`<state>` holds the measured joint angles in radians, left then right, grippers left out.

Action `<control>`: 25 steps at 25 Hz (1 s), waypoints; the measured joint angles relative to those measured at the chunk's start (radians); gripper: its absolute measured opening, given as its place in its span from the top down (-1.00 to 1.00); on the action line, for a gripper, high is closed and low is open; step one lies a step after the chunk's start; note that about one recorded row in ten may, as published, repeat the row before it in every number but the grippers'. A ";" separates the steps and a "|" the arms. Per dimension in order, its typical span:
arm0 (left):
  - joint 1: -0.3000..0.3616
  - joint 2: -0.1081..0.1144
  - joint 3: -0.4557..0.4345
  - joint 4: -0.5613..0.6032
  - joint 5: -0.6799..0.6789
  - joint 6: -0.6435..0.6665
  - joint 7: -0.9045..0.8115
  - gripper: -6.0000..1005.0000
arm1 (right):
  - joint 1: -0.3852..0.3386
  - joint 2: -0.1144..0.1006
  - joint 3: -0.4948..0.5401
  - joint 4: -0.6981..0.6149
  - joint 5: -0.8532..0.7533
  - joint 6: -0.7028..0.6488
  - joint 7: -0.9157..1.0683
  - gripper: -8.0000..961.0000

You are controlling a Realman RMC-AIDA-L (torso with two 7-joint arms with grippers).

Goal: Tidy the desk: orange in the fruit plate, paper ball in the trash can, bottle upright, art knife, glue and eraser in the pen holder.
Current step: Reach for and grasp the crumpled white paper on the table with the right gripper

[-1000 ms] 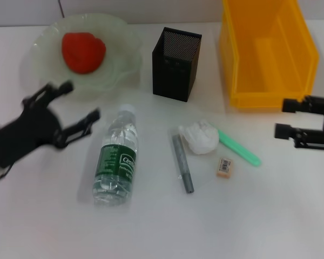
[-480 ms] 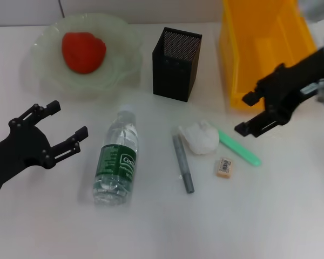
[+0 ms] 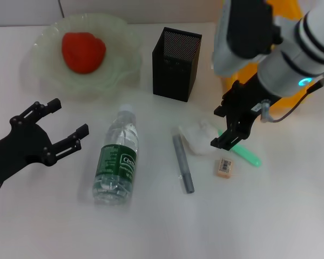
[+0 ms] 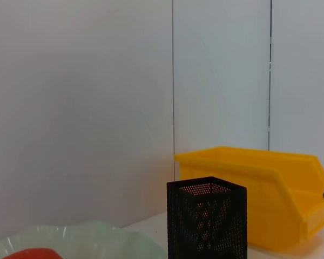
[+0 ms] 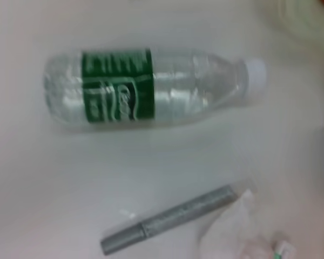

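The red-orange orange [image 3: 83,51] lies in the pale-green fruit plate [image 3: 43,73] at the back left. The bottle [image 3: 117,162] lies on its side, cap toward the plate. The white paper ball [image 3: 200,137] sits mid-table between a grey glue stick [image 3: 182,163] and a green art knife [image 3: 248,155]. The beige eraser [image 3: 224,167] lies just in front. My right gripper [image 3: 222,128] is open, right beside the paper ball. My left gripper [image 3: 69,117] is open and empty, left of the bottle. The right wrist view shows the bottle [image 5: 151,91], glue stick [image 5: 173,218] and paper ball [image 5: 232,237].
The black mesh pen holder [image 3: 175,63] stands at the back middle. The yellow trash can [image 3: 289,7] at the back right is mostly hidden behind my right arm. The left wrist view shows the pen holder [image 4: 207,221] and the trash can [image 4: 259,194].
My right arm has swung in from the right edge to beside the paper ball. My left gripper drew back from the plate, then stayed still.
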<state>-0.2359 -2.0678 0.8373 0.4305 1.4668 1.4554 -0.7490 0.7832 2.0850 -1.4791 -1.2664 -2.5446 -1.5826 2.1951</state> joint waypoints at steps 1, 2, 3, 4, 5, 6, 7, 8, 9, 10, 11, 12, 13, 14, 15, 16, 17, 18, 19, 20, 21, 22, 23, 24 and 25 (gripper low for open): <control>-0.001 0.000 0.000 0.000 0.000 0.000 0.000 -0.71 | 0.001 0.001 -0.023 0.015 -0.008 0.022 0.004 -0.49; -0.003 0.000 0.000 -0.001 -0.001 -0.001 0.000 -0.71 | 0.001 0.001 -0.041 0.026 -0.013 0.041 0.004 -0.49; -0.003 0.000 0.000 -0.001 -0.002 -0.001 0.000 -0.71 | 0.002 0.001 -0.056 0.036 -0.014 0.056 0.005 -0.49; -0.004 0.000 0.000 -0.001 -0.004 -0.002 0.000 -0.71 | 0.002 0.001 -0.071 0.047 -0.015 0.072 0.006 -0.49; -0.005 0.000 0.000 -0.001 -0.004 -0.002 0.000 -0.71 | 0.003 0.001 -0.079 0.057 -0.015 0.083 0.006 -0.49; -0.005 0.000 0.000 -0.001 -0.005 -0.002 0.000 -0.71 | 0.006 0.001 -0.086 0.079 -0.015 0.102 0.007 -0.49; -0.005 0.000 0.000 -0.001 -0.005 -0.002 0.000 -0.71 | 0.006 0.001 -0.086 0.079 -0.015 0.102 0.007 -0.49; -0.005 0.000 0.000 -0.001 -0.005 -0.002 0.000 -0.71 | 0.010 0.002 -0.088 0.094 -0.013 0.110 0.007 -0.49; -0.005 0.000 0.000 -0.001 -0.005 -0.002 0.001 -0.71 | 0.013 0.002 -0.090 0.107 -0.011 0.119 0.007 -0.49; -0.005 0.000 0.000 -0.001 -0.005 -0.003 0.001 -0.71 | 0.016 0.002 -0.092 0.122 -0.010 0.131 0.007 -0.49; -0.005 0.000 0.000 -0.001 -0.006 -0.003 0.001 -0.71 | 0.018 0.003 -0.095 0.134 -0.008 0.144 0.007 -0.49; -0.005 -0.001 0.000 -0.001 -0.006 -0.003 0.002 -0.71 | 0.019 0.003 -0.099 0.142 -0.007 0.157 0.007 -0.49; -0.005 -0.001 0.000 -0.001 -0.006 -0.003 0.002 -0.71 | 0.019 0.003 -0.105 0.148 -0.007 0.168 0.007 -0.49; -0.005 -0.001 0.000 -0.001 -0.006 -0.004 0.003 -0.71 | 0.019 0.003 -0.114 0.154 -0.006 0.180 0.007 -0.49; -0.005 -0.002 0.000 -0.001 -0.006 -0.004 0.005 -0.71 | 0.019 0.003 -0.122 0.160 -0.006 0.189 0.007 -0.49; -0.005 -0.001 0.000 -0.001 -0.006 -0.005 0.007 -0.71 | 0.021 0.004 -0.143 0.179 -0.006 0.213 0.007 -0.49; -0.005 -0.001 0.000 -0.001 -0.006 -0.008 0.009 -0.71 | 0.021 0.004 -0.143 0.179 -0.006 0.213 0.007 -0.49; -0.005 -0.001 0.000 -0.001 -0.006 -0.008 0.010 -0.71 | 0.023 0.004 -0.151 0.191 -0.006 0.227 0.008 -0.49; -0.004 -0.001 0.000 -0.001 -0.006 -0.009 0.011 -0.71 | 0.025 0.005 -0.159 0.202 -0.005 0.236 0.008 -0.49; -0.004 -0.001 0.000 -0.001 -0.006 -0.009 0.011 -0.71 | 0.028 0.005 -0.166 0.212 -0.002 0.244 0.008 -0.49; -0.003 -0.001 0.000 -0.001 -0.006 -0.011 0.011 -0.71 | 0.034 0.006 -0.178 0.226 0.005 0.253 0.008 -0.49; -0.003 -0.001 0.000 -0.001 -0.006 -0.011 0.011 -0.71 | 0.034 0.006 -0.178 0.226 0.005 0.253 0.008 -0.49; -0.003 -0.001 0.000 -0.001 -0.006 -0.011 0.011 -0.71 | 0.035 0.006 -0.181 0.227 0.008 0.256 0.008 -0.49; -0.001 -0.002 0.001 -0.001 -0.006 -0.011 0.011 -0.71 | 0.035 0.006 -0.183 0.229 0.010 0.258 0.008 -0.48; 0.000 -0.002 0.002 -0.001 -0.007 -0.011 0.011 -0.71 | 0.035 0.006 -0.183 0.229 0.011 0.259 0.008 -0.48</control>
<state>-0.2360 -2.0694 0.8395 0.4295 1.4602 1.4443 -0.7378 0.8186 2.0912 -1.6620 -1.0377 -2.5337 -1.3231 2.2031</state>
